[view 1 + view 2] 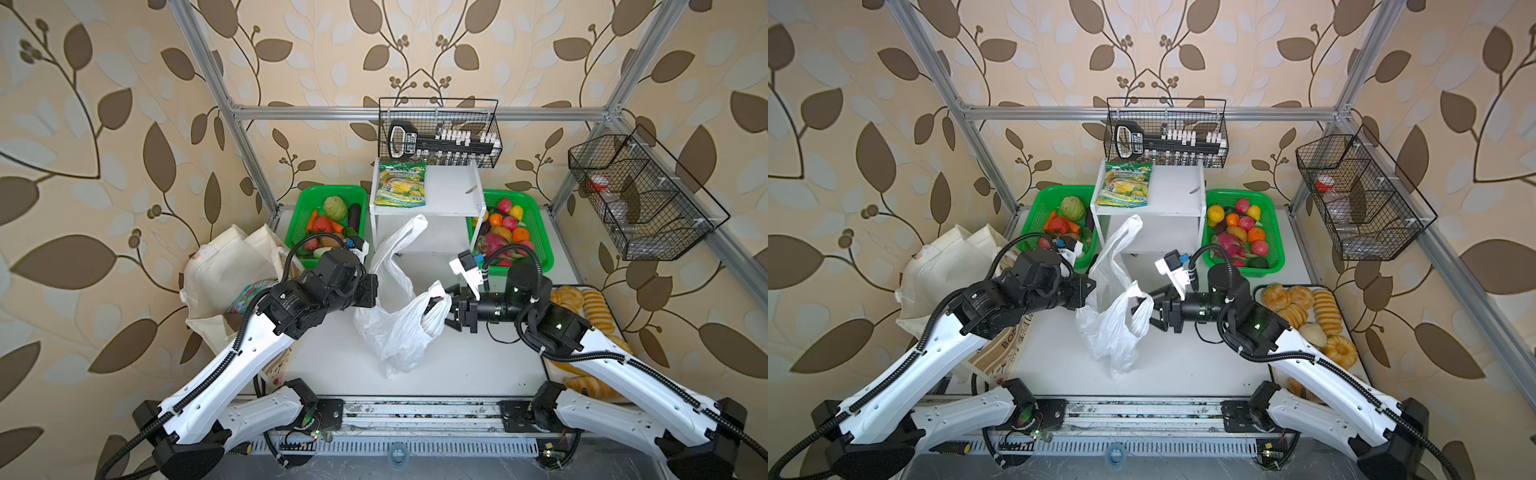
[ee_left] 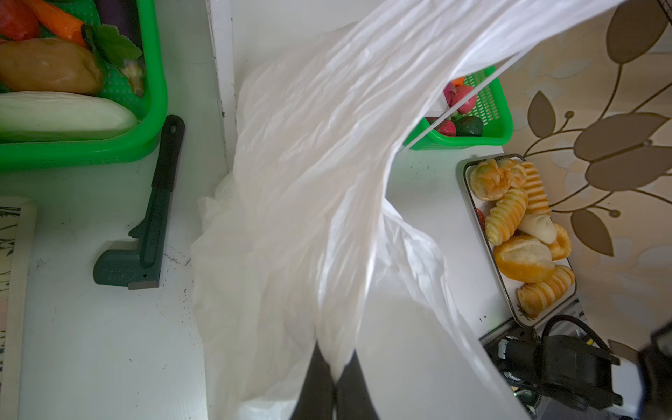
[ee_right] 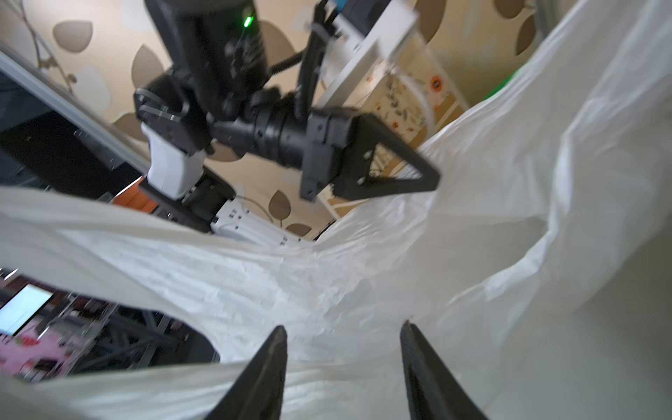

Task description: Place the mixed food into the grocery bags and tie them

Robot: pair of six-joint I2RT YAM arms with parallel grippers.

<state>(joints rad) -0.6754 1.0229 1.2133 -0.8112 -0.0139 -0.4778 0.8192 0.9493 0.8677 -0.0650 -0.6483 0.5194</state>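
The white bag (image 1: 395, 332) stands crumpled on the tabletop (image 1: 478, 361) in the middle of the frame. The left gripper (image 2: 334, 367) is pinched tight on the bag's side and holds it up. The right gripper (image 3: 343, 324) is about half open, its fingers apart around the bag's right loop. The tote (image 1: 220, 270) slumps at the left. The dragon fruit (image 1: 492, 245) lies in the green basket (image 1: 542, 237), right of the middle.

Your arms' glossy white shells (image 1: 224, 378) dotted with small holes, black motor joints (image 1: 297, 307), ribbed black conduit (image 1: 245, 328) along each, white wrist-camera brackets (image 1: 467, 270) with blue plugs (image 1: 478, 257), slim matte-black fingers (image 2: 316, 385) on your left gripper (image 2: 335, 349)
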